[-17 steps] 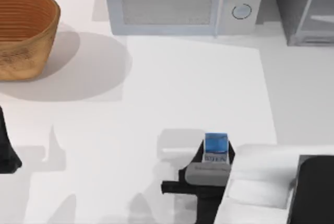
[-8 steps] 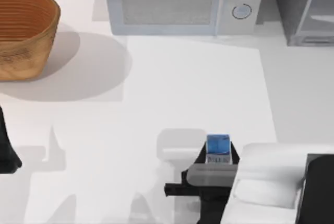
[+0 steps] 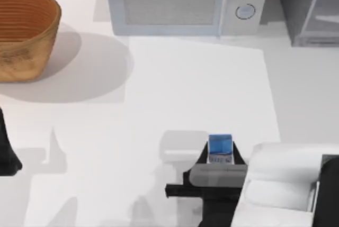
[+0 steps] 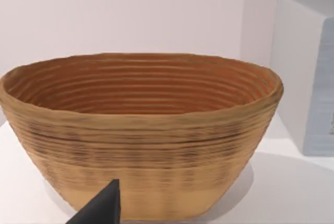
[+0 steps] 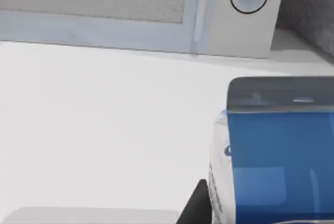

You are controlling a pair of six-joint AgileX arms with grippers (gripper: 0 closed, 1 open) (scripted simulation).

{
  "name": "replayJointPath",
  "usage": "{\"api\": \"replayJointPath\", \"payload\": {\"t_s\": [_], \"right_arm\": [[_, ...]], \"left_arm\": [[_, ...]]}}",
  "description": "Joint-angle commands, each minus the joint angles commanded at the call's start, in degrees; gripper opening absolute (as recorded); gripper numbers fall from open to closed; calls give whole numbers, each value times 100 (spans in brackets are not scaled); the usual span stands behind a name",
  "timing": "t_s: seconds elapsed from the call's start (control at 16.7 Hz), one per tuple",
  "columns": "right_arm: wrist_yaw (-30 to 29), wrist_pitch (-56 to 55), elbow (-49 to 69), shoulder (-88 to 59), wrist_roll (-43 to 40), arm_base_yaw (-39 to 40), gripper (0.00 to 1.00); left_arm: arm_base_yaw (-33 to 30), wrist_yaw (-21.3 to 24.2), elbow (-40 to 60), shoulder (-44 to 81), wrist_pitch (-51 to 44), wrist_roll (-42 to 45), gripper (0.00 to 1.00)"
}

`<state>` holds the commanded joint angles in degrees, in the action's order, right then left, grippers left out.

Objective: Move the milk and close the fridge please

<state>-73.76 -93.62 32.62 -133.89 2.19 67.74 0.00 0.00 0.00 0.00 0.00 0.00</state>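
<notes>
The fridge (image 3: 310, 7) stands unmoved at the table's (image 3: 196, 89) far right corner, right of the microwave (image 3: 185, 2). The left arm stays parked at the left edge, facing the wicker basket (image 4: 141, 135). The right gripper (image 3: 220, 155), near the front edge, still pinches the milk (image 3: 220, 146), its arm drawn slightly further right.

Bright, even light floods the white surface (image 3: 190, 89), no glare anywhere. The wicker basket (image 3: 24, 31) throws a broad soft shadow toward the surface's middle; the microwave (image 3: 185, 2) drops a thin one along its front. Close up, the milk (image 5: 276, 156) looks soft and blurred in the right wrist view.
</notes>
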Motion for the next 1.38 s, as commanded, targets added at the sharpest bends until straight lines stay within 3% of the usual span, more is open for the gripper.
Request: {"api": "replayJointPath", "payload": {"t_s": [0.6,0.78,1.02,1.38], "right_arm": [[6,25,11,41,44,-14,0],[326,160,-51,196,37,-251,0],[1370,622,-266,733,-10,-1089,0],[3682,1531,-582,2205,-18,-3143,0]], "left_arm": [[0,0,0,0,0,0,100],[0,0,0,0,0,0,100],[0,0,0,0,0,0,100],[0,0,0,0,0,0,100]]}}
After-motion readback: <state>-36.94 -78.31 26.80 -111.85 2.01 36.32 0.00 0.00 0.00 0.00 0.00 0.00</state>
